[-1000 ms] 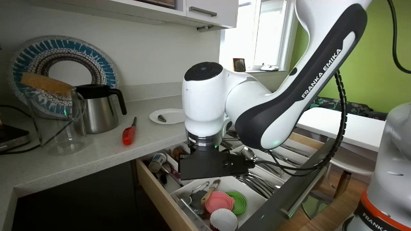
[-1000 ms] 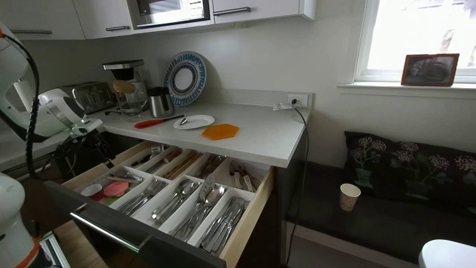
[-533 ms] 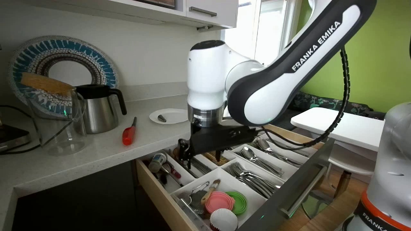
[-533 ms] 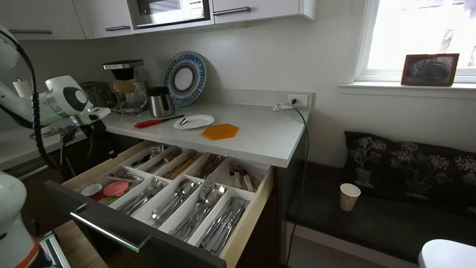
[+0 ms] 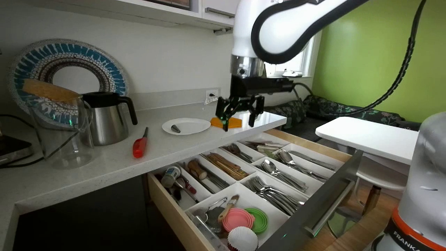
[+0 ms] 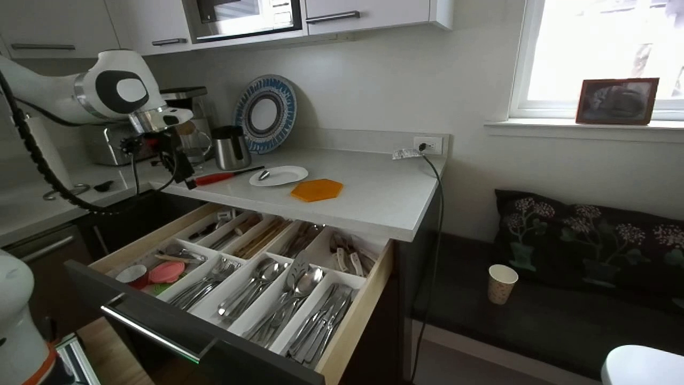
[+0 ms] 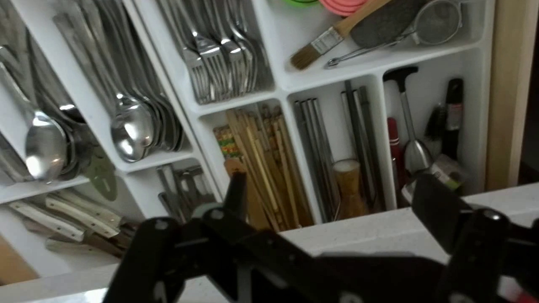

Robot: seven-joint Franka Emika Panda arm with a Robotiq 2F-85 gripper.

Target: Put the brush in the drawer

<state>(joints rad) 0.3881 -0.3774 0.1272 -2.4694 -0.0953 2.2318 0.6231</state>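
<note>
"Up goes the arm (image 5: 278, 33)! And the gripper (image 5: 238, 125) has risen with it, well above the drawer (image 5: 170, 212) it hung low over a moment ago."

"How are the fingers (image 7: 438, 210)?"

"Spread wide apart, tips pointing down. Whether they hang over the drawer or over the lip of the counter (image 5: 118, 160), I can't tell from where I'm standing."

"And the brush (image 5: 229, 208)?"

"Lying inside the drawer, same spot as before. Front corner compartment (image 5: 249, 201), wooden handle right beside the pink bowl (image 5: 238, 219). Do they touch? Can't make that out."

"What else is in there?"

"Green bowl (image 5: 259, 221) right next to the pink one, pleated baking cups (image 5: 243, 238) just beside, and a little strainer (image 7: 438, 22) over on the brush's far side."

"Next door?"

"Forks (image 7: 212, 52), a whole bundle of them, and spoons (image 7: 139, 126) one slot further along."

"What about up top?"

"Glass jug (image 5: 64, 146) and steel jug (image 5: 109, 125) side by side, big patterned disc (image 5: 76, 76) standing behind them, red tool (image 5: 139, 147), white plate (image 5: 195, 125) with a small metal cone (image 5: 175, 128) sitting on it, orange mat (image 6: 316, 190) just beside the plate. Not one of them has budged."

"So what's moving?"

"Only the arm, black cable (image 5: 408, 54) looping beneath it and the gripper riding along at its end."
</note>
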